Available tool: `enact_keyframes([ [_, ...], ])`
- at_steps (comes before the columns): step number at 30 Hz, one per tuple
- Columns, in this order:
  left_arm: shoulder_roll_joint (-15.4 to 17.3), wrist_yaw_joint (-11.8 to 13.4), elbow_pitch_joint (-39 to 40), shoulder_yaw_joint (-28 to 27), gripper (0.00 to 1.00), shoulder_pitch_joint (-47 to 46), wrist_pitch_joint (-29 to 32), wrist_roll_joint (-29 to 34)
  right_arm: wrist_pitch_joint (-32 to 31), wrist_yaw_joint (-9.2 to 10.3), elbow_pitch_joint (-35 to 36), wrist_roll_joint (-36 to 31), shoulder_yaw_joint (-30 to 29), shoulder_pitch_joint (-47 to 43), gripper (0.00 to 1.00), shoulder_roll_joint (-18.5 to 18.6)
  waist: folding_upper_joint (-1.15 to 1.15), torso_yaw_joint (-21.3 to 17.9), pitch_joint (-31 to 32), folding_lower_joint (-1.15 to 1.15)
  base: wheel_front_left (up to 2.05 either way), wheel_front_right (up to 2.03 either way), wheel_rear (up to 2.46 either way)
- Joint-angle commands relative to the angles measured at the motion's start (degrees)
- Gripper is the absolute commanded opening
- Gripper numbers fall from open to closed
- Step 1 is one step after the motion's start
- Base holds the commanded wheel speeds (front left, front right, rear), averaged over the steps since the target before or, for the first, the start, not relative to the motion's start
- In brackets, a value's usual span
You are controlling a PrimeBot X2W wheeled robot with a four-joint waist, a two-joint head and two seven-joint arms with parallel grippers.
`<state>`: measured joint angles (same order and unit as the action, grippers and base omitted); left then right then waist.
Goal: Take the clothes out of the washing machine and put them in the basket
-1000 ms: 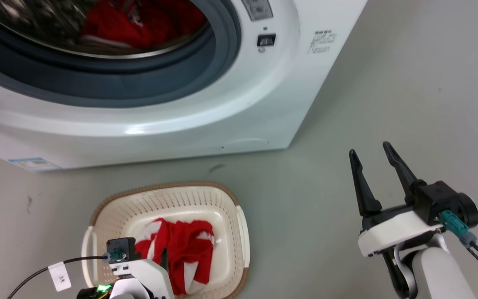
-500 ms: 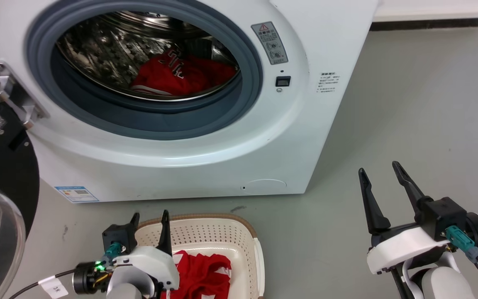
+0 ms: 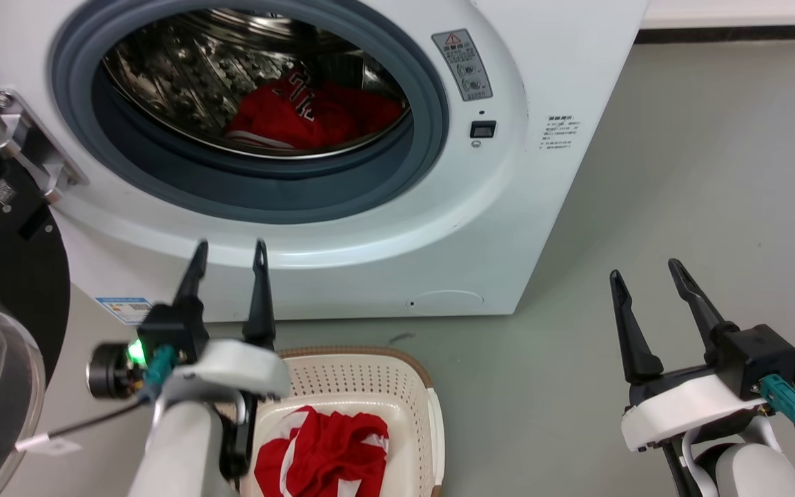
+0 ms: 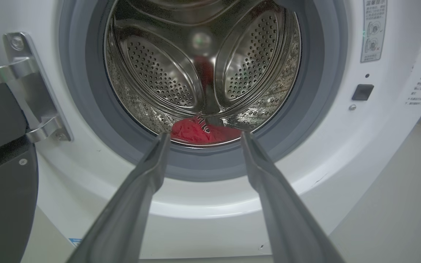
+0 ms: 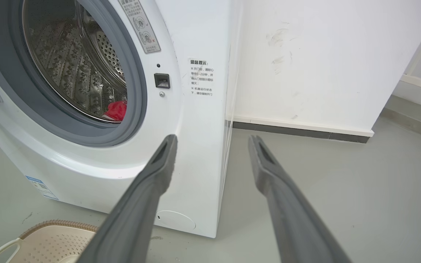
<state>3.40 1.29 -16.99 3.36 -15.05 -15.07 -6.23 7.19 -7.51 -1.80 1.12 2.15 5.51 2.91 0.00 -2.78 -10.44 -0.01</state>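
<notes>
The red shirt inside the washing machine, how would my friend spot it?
Find the big white washing machine and look through its round grey-rimmed opening into the shiny steel drum. The red shirt lies at the drum's bottom, showing striped lettering. The other red clothes lie in the cream basket on the floor instead.

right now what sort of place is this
Probably a laundry area: a white front-loading washing machine stands on a bare grey floor by a white wall, with a basket of red clothes before it.
</notes>
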Motion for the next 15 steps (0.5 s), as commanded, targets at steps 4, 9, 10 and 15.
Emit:
enact_keyframes([
  [4, 0.8, -0.7, -0.2, -1.2, 1.0, -5.7, -0.1, 0.8, 0.1, 0.04, 1.4, 0.4, 0.4, 0.7, 1.0, 0.0, 0.0, -0.8, -2.7, 0.01, 0.0, 0.0, 0.0],
  [9, 2.6, -1.7, -3.9, -1.8, 1.0, -13.1, -0.1, 1.6, 0.1, 0.04, 2.1, 0.9, 1.4, 2.2, 1.0, 0.0, 0.0, -2.5, -6.4, 0.01, 0.0, 0.0, 0.0],
  [10, 3.0, -1.9, -5.0, -1.8, 1.0, -14.6, -0.1, 1.7, 0.3, 0.04, 2.1, 1.0, 1.5, 2.5, 1.0, 0.0, 0.0, -2.9, -7.2, 0.01, 0.0, 0.0, 0.0],
  [15, 5.5, -2.8, -11.0, -2.0, 1.0, -22.5, -0.1, 2.5, 1.2, 0.04, 1.8, 1.8, 2.4, 4.4, 1.0, -0.1, 0.0, -5.2, -11.8, 0.01, 0.0, 0.0, 0.0],
])
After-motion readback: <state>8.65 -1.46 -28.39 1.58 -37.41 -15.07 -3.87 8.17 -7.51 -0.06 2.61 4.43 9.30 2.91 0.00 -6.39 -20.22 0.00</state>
